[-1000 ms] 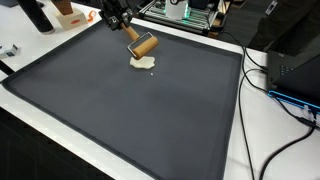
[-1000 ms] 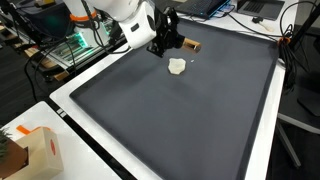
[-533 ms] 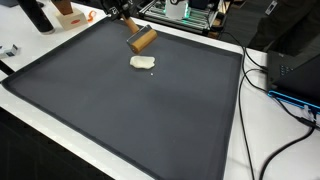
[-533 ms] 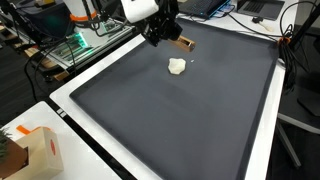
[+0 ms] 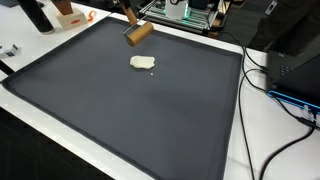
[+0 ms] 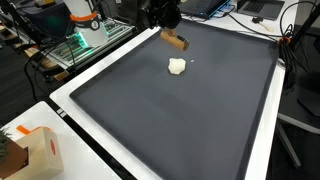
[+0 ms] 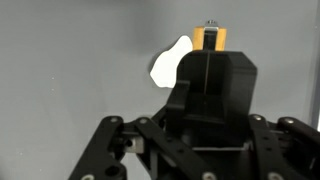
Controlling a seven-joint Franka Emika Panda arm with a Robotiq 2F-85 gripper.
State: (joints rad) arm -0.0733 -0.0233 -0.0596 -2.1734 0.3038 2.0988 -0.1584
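In both exterior views the light is bright, even and comes from overhead. The dark mat [image 5: 150,110] carries a faint pale sheen, and the white lump [image 5: 143,63] throws only a thin, soft shadow. Fine detail is coarse, most of all along the cluttered upper edge. In the wrist view the hand [image 7: 210,48] is a dark, soft-focus mass in the lower frame. The wooden roller [image 7: 210,38] it grips looks saturated orange, and the lump is nearly blown out.

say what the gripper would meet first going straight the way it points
Likely the dark mat, beside the white lump, the wooden roller in the gripper landing first; depth unclear.
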